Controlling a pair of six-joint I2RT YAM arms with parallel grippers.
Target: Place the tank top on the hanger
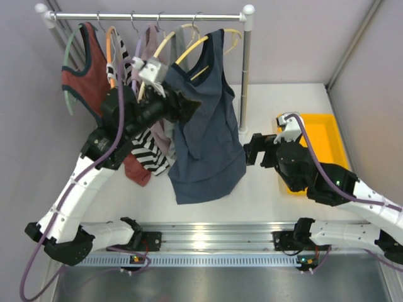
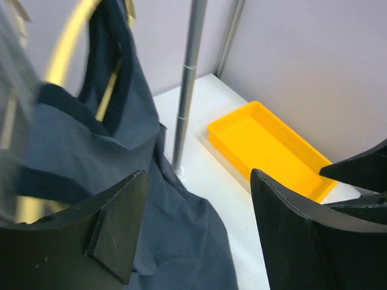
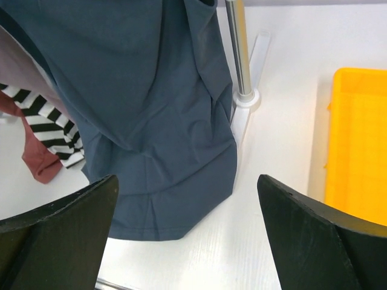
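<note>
The tank top (image 1: 204,126) hangs on the hanger (image 1: 194,48) just left of the rack post (image 1: 244,82), hem pooling on the white table (image 1: 264,207). Left gripper (image 2: 198,175) and right gripper (image 3: 186,178) gape wide, empty. Yellow tray (image 1: 327,135) right of the post, pale walls (image 1: 302,38) behind.

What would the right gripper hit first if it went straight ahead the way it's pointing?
Most likely the tank top, whose lower half hangs right ahead of the open right gripper; depth is unclear.
</note>
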